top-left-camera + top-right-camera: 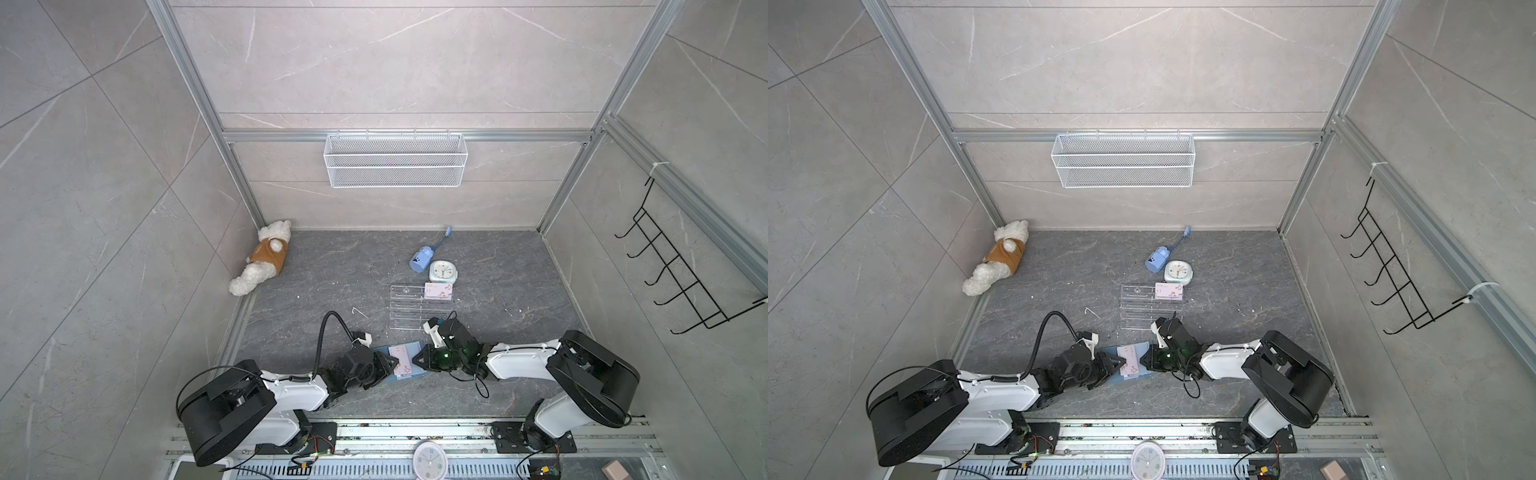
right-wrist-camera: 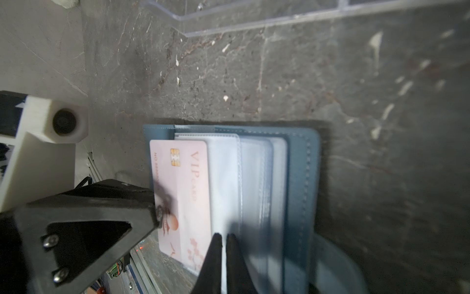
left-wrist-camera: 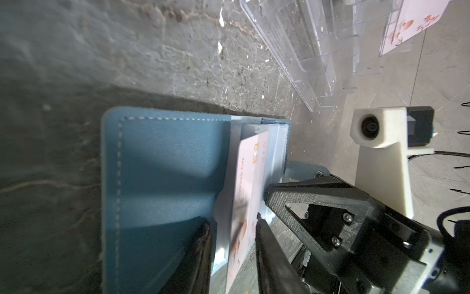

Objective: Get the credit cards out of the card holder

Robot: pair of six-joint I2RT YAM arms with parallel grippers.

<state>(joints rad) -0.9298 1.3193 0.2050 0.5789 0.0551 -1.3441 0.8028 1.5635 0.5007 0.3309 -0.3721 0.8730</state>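
The dusty-blue card holder (image 1: 417,347) (image 1: 1145,347) lies open on the dark table between both grippers. One pink-white credit card (image 2: 183,188) (image 3: 250,163) sticks partway out of a clear sleeve (image 2: 226,178). My left gripper (image 3: 233,221) (image 1: 392,363) is open, its fingers standing apart on either side of the card's edge. My right gripper (image 2: 224,236) (image 1: 415,360) is shut on the edge of the clear sleeve at the holder's other side. A second credit card (image 1: 438,291) (image 1: 1169,291) stands in the clear rack behind.
A clear acrylic tiered rack (image 1: 409,307) stands just behind the holder. A pale alarm clock (image 1: 443,271) and a blue object (image 1: 420,257) sit farther back. A plush dog (image 1: 264,262) lies in the back left corner. A wire basket (image 1: 395,160) hangs on the back wall.
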